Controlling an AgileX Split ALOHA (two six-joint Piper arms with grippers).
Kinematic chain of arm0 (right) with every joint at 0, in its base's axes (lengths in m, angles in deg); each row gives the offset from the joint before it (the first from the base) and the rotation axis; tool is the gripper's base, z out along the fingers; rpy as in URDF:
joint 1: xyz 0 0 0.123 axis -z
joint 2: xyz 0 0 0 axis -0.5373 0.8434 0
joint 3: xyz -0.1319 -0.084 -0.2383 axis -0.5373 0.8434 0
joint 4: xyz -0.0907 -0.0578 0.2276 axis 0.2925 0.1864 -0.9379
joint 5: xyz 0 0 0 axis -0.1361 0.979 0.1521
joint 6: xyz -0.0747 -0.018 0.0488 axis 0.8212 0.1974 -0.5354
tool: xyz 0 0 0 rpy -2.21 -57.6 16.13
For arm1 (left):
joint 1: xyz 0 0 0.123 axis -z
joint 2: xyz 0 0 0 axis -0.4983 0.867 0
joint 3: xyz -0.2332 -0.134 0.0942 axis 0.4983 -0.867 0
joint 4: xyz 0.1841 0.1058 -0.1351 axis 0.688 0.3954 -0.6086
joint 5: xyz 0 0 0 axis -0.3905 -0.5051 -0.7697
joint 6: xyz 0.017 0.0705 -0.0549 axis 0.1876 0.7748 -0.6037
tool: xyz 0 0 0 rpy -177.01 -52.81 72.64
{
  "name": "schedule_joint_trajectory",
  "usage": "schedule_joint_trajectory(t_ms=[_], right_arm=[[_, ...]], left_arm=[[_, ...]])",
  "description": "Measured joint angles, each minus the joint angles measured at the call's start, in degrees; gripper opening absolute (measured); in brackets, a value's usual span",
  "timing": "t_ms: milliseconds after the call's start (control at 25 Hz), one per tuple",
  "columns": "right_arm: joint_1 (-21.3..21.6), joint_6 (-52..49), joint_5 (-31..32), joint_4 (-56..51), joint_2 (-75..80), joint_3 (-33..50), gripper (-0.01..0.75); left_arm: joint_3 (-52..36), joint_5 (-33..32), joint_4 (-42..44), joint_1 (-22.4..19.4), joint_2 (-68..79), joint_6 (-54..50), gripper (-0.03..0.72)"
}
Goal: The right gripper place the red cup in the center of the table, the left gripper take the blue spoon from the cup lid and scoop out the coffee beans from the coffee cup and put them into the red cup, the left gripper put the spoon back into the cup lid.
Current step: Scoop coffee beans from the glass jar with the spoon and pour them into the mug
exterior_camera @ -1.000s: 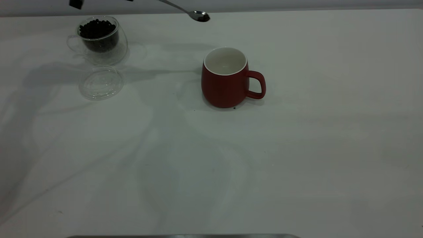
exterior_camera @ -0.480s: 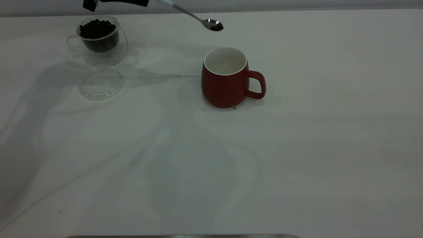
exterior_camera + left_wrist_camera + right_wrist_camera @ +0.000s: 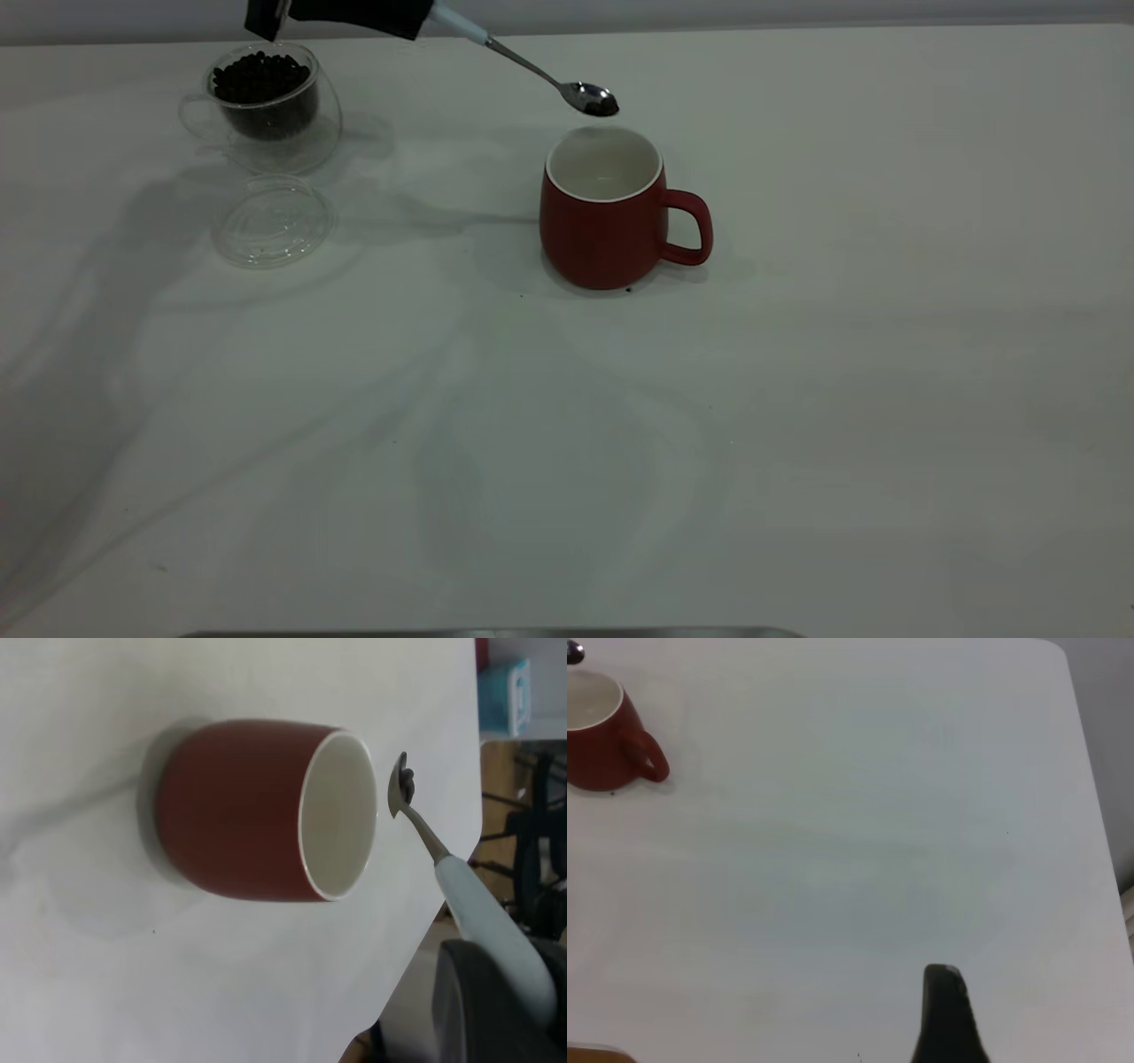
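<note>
One step is in hand: carrying a scoop of dark roasted coffee beans [image 3: 605,107] to the dark red ceramic mug [image 3: 605,213], which stands near the middle of the plain white table [image 3: 797,399]. The black left pincer [image 3: 354,12] is clamped on the pale blue handle of the small shiny metal spoon [image 3: 567,89]; its bowl hovers just above the mug's far rim, not yet over the white inside. I judge the next move calls for easing the bowl over the opening, then tipping it. Well apart from the mug stand the clear glass coffee cup [image 3: 266,106] and the round clear plastic lid [image 3: 273,221]. The right pincer [image 3: 946,1019] idles far from the mug; it is wide open.
</note>
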Motion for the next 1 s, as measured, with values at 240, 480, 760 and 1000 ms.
schedule_joint_trajectory(t_ms=[240,480,760,1000], right_arm=[[0.0,0.0,0.0,0.0,0.0,0.0,0.546],[0.0,0.0,0.0,0.0,0.0,0.0,0.546],[0.0,0.0,0.0,0.0,0.0,0.0,0.546],[0.0,0.0,0.0,0.0,0.0,0.0,0.546]], left_arm=[[0.0,0.0,1.6,0.9,0.0,1.8,0.126],[0.0,0.0,2.3,1.4,0.0,5.4,0.126],[0.0,0.0,2.8,1.6,0.0,13.6,0.126],[0.0,0.0,2.8,1.6,0.0,22.6,0.126]])
